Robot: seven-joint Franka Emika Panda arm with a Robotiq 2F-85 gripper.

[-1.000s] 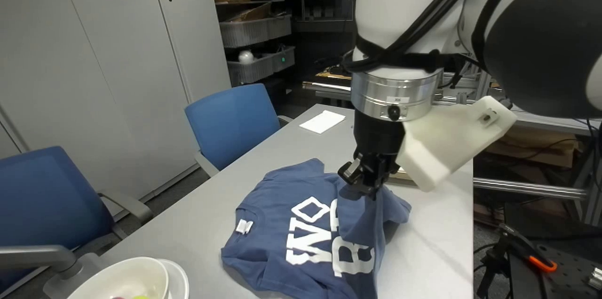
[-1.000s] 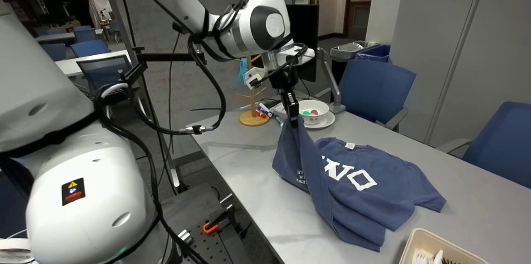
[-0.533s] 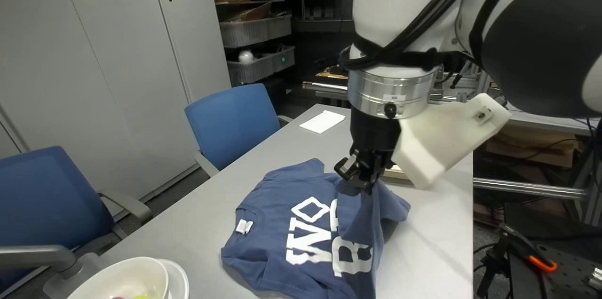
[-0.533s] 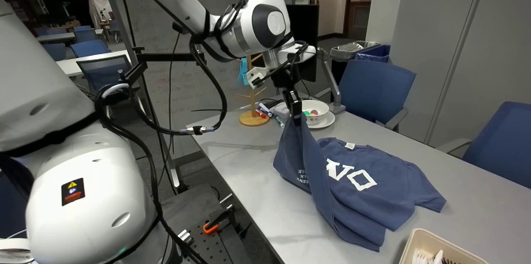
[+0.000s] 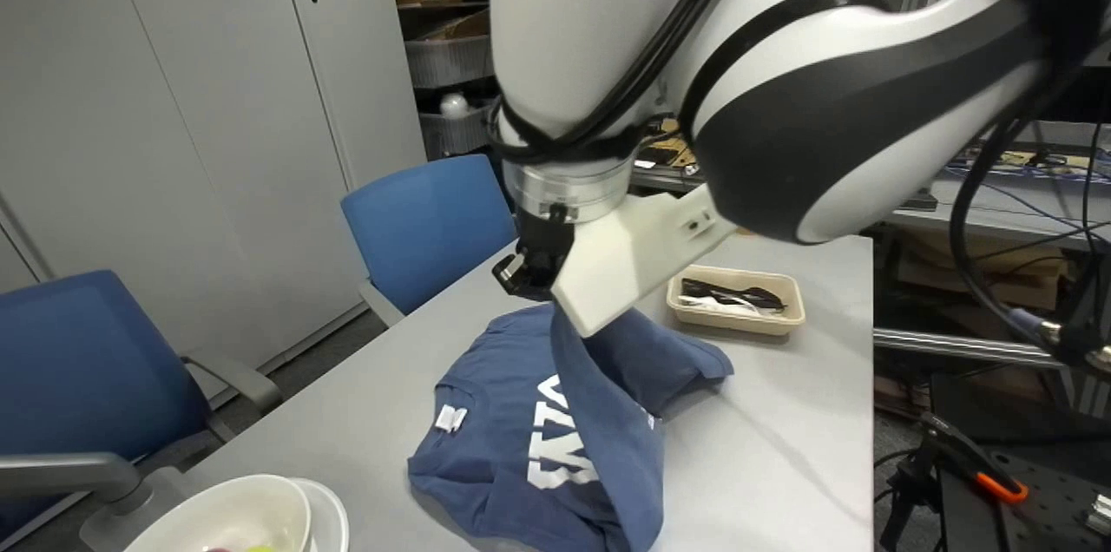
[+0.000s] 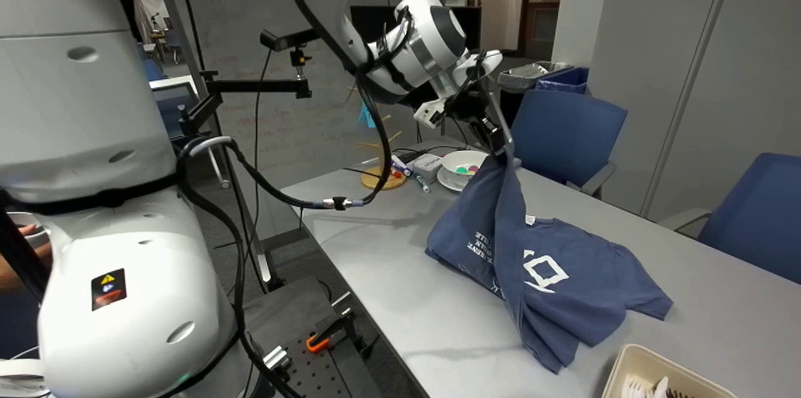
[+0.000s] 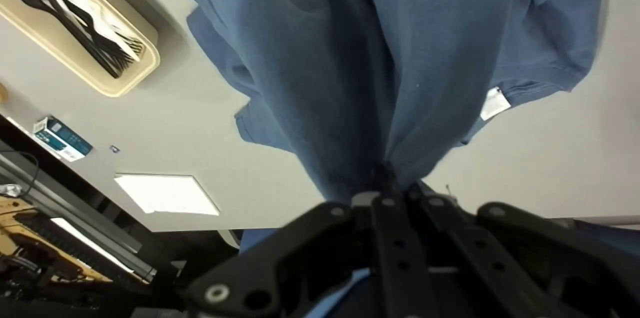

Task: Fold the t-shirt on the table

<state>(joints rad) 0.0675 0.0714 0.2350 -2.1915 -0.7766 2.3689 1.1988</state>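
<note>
Part of the t-shirt is pinched tight and lifted by the gripper, the neck tag lying lower, toward the tabletop edge by the chairs.

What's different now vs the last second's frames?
The pincer swung toward the blue chairs, drawing the lifted part of the t-shirt over more of the white lettering. Nothing grabbed or released: it was already clamped on the t-shirt and still is. The neck tag, bowl and cutlery tray stayed put.
</note>
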